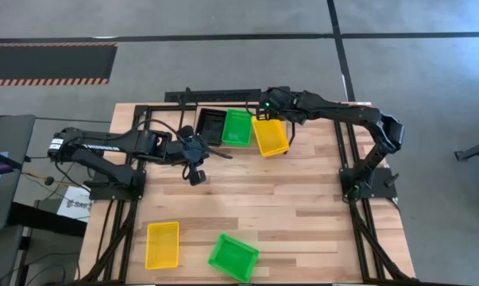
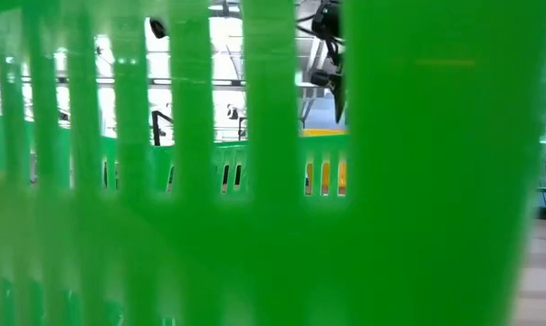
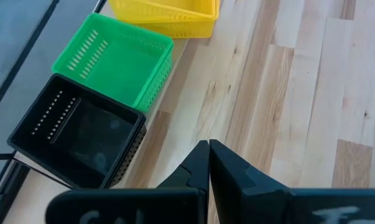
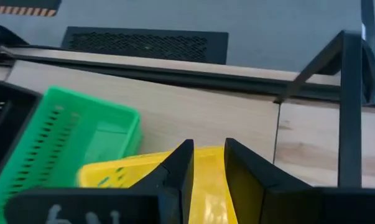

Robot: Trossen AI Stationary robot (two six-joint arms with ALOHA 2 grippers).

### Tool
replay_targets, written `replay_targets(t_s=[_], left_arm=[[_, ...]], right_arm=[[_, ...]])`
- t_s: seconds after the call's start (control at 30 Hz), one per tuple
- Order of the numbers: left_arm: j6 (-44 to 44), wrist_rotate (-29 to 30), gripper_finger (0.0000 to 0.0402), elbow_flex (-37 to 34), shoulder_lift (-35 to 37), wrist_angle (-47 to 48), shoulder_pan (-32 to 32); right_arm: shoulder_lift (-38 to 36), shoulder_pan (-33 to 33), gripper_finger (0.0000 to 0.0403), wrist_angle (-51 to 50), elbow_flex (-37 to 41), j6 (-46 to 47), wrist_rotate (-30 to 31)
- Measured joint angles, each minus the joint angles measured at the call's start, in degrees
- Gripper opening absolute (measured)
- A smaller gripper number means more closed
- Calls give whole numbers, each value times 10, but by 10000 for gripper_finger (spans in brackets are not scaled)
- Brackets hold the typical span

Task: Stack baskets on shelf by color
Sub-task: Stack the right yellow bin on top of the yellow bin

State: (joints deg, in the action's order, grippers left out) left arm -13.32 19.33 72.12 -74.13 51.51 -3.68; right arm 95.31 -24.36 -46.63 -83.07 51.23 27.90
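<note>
We look down on a wooden desk (image 1: 303, 206) with three baskets in a row along its far edge, on the shelf (image 4: 175, 106). From left to right they are a black basket (image 1: 210, 125), a green basket (image 1: 237, 127) and a yellow basket (image 1: 269, 137). The black and green ones stand side by side, touching. The yellow one sits askew just right of the green, its near end swung out toward the desk's middle.

The right pincer (image 1: 264, 111) is at the far end of the yellow basket. In the right wrist view its two dark fingers (image 4: 178, 165) stand a little apart with the yellow basket (image 4: 206, 174) showing between and below them. Whether they grip the wall or merely straddle it we cannot tell.

The left pincer (image 1: 195, 176) hangs over bare wood near the middle of the desk, on the near side of the black basket and apart from it. Its fingers (image 3: 199, 165) are pressed together with nothing between them.

Two more baskets lie well apart from the row, at the desk's near edge: a second yellow basket (image 1: 162, 244) to the left and a second green basket (image 1: 233, 257) tilted beside it. The latter's slotted wall (image 2: 254, 226) fills almost the whole low view.
</note>
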Motion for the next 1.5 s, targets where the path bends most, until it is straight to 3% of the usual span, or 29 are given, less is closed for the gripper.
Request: replay_targets(t_s=[0.43,0.77,0.9,1.23,1.5], left_arm=[[0,1,0,0,0,0,0],[-10,1,0,0,0,0,0],[-11,1,0,0,0,0,0],[-15,0,0,0,0,0,0],[-15,-1,0,0,0,1,0]], right_arm=[[0,52,108,-66,-51,0,-45],[6,67,111,-132,-47,18,-23],[6,57,130,-147,-47,28,-25],[64,36,223,-153,-47,10,-42],[98,30,226,-157,-49,3,-66]])
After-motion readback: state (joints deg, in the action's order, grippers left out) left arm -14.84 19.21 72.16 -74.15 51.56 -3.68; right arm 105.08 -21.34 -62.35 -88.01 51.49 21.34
